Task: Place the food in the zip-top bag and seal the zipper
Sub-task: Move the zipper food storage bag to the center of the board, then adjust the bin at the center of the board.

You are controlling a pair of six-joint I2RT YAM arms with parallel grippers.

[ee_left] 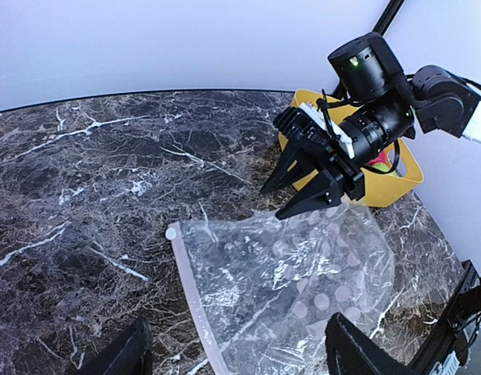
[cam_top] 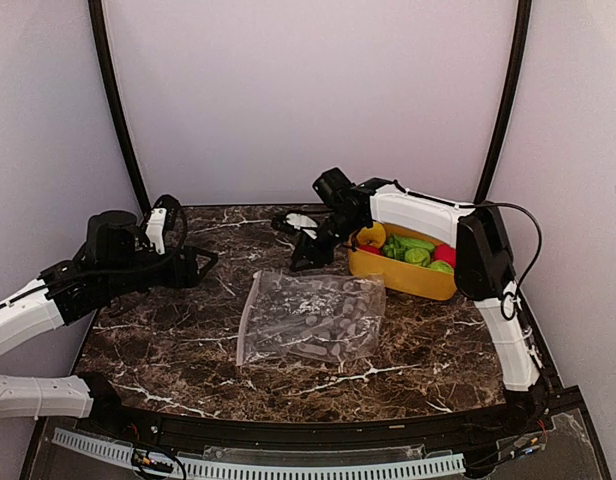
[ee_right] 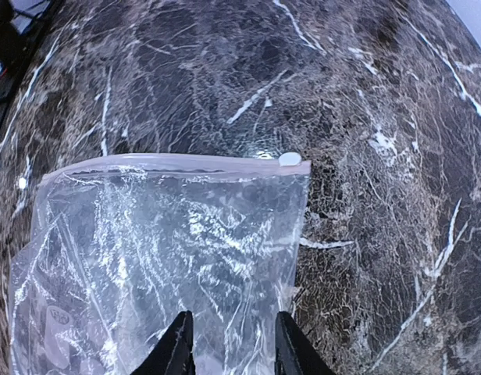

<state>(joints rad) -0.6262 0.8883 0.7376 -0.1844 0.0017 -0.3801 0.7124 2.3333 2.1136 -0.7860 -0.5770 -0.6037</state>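
Observation:
The zip-top bag (cam_top: 310,316) lies flat and empty in the middle of the table, its clear film printed with pale spots (ee_left: 303,281). The zipper (ee_left: 190,301) runs along the bag's left edge, with a small white slider (ee_right: 290,159) at its far end. The food (cam_top: 416,252), green, red and yellow pieces, sits in the yellow tub (cam_top: 398,276) on the right. My right gripper (ee_right: 229,348) hovers over the bag's far edge, jaws apart, holding nothing. My left gripper (ee_left: 236,359) is wide open just left of the zipper edge.
The yellow tub (ee_left: 408,176) stands right behind the bag's right side, close to the right arm (ee_left: 365,117). Dark marble table (cam_top: 168,340) lies bare to the left and in front of the bag. Pale walls enclose the back and sides.

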